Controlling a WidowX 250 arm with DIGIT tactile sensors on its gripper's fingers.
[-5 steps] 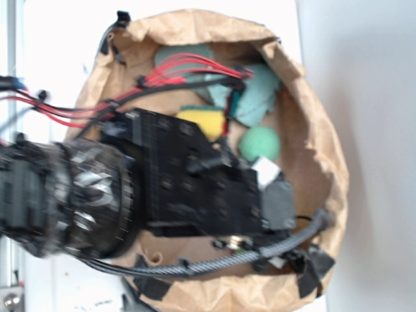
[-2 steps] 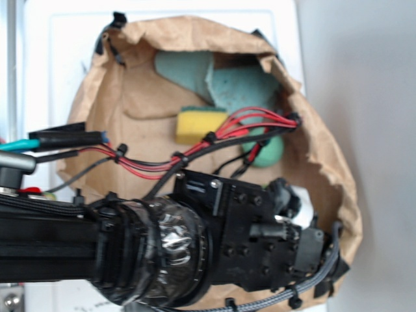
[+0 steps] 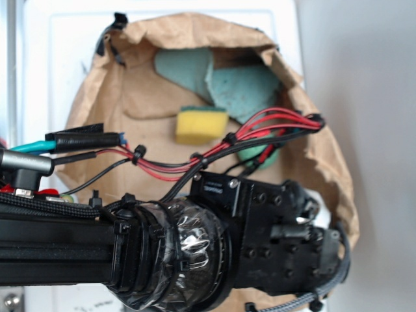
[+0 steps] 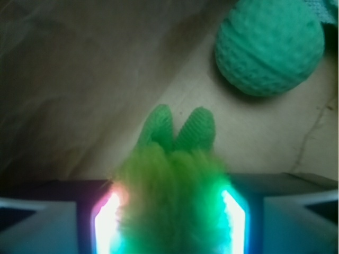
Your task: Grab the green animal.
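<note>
Arm shifted lower right over bag [image 3: 325, 162]; hand [image 4: 169, 217] pinching green animal [image 4: 172, 174], ball [image 4: 269, 46] beyond.

The tool [image 4: 169, 217] (both glowing pads [image 4: 106, 222] visible) clamps the green animal [image 4: 172, 180].

From the exterior view we look steeply down into an open brown paper bag [image 3: 130, 97], the arm [image 3: 162, 253] close beneath us filling the lower frame. From the wrist view we look forward from just behind the hand [image 4: 169, 211], very near the bag floor. Both views share the teal ball [image 4: 269, 46] [image 3: 263, 155].
</note>
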